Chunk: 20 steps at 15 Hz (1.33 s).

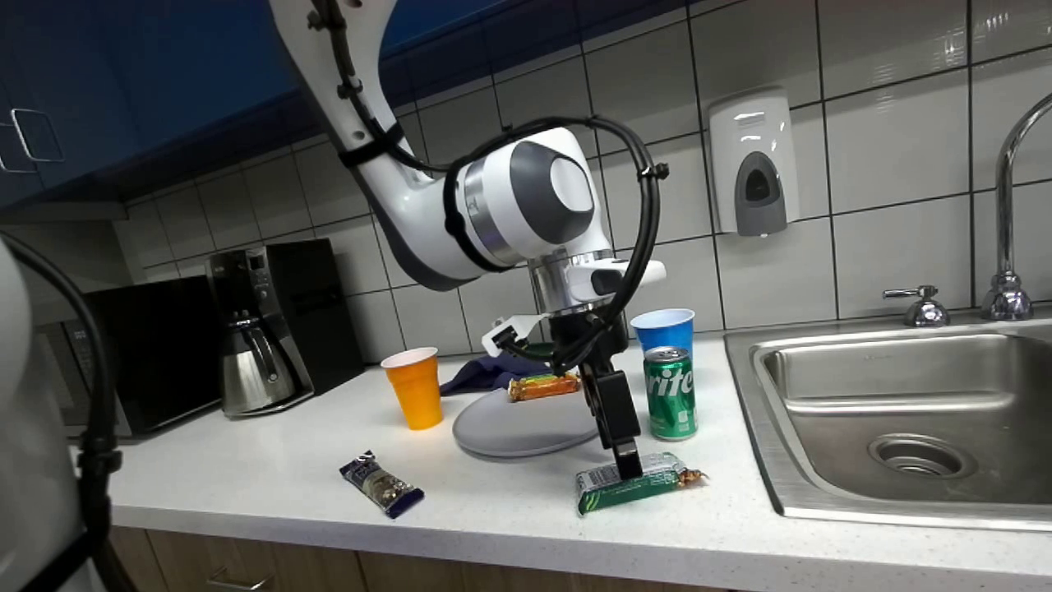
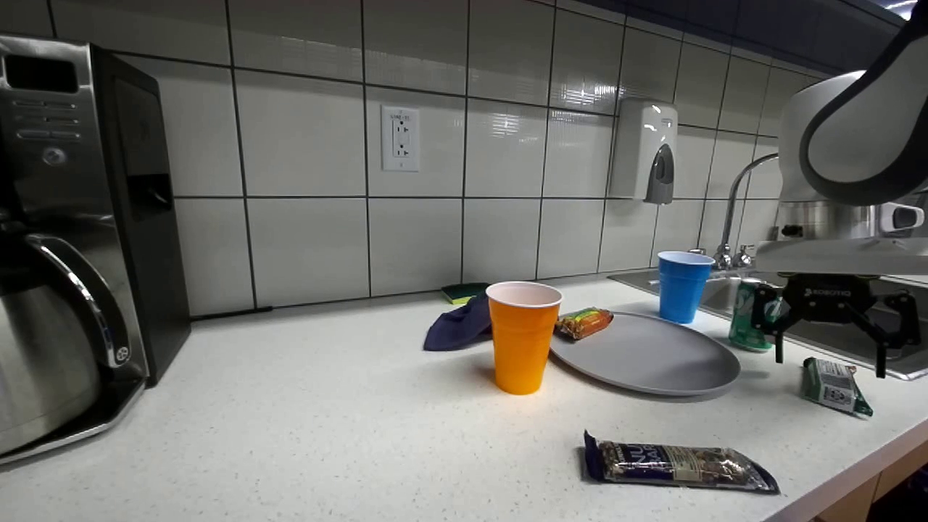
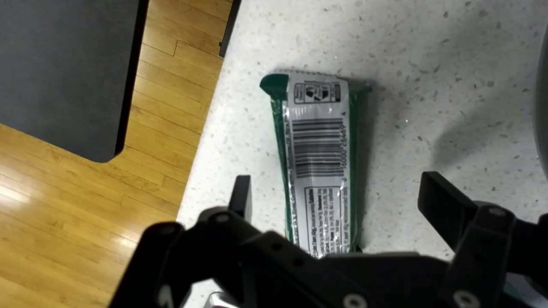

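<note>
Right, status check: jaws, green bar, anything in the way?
Jaws open, holding nothing. Green-wrapped bar lies on the counter, between the jaws in wrist view. Nothing seen blocking; Sprite can stands nearby.

In the wrist view, the claw (image 3: 336, 191) partly hides the green packet (image 3: 319, 160).

In the wrist view, glossy plastic film is seen on the central wrapper (image 3: 319, 162), a matt finish on the claw (image 3: 336, 184) below, shiny wood on the floor (image 3: 167, 141), left.
</note>
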Motion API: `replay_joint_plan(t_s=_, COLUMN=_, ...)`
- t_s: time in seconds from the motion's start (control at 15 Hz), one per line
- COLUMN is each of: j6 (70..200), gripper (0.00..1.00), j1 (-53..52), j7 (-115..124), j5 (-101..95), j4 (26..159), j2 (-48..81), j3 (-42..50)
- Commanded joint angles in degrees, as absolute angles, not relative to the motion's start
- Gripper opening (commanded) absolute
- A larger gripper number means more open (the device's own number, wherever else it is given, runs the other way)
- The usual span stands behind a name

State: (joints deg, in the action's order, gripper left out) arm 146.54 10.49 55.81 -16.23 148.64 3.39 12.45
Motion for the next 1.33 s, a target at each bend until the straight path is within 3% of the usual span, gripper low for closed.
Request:
replay_joint_plan(t_s=0.0, j6=147.1, gripper=1.0, j1=10.4, j7=55.8, j5=-17.4, j4=147.7, j2=4.7, j3=13.3)
replay_joint_plan(t_s=1.0, j6=148.1, gripper=1.0, j1=10.0, j7=55.5, j5=-17.0, j4=147.5, j2=6.4, j3=14.4)
replay_joint_plan(t_s=1.07, j6=148.3, gripper=0.75, j1=10.0, j7=55.5, j5=-17.0, j4=147.5, j2=6.5, j3=14.5)
replay_joint_plan(t_s=1.13, j6=148.6, gripper=0.74, j1=10.0, j7=55.4, j5=-16.9, j4=147.5, j2=6.5, j3=14.5)
replay_joint_plan(t_s=1.27, j6=149.0, gripper=0.58, j1=10.0, j7=55.4, j5=-16.8, j4=147.6, j2=6.5, j3=14.6)
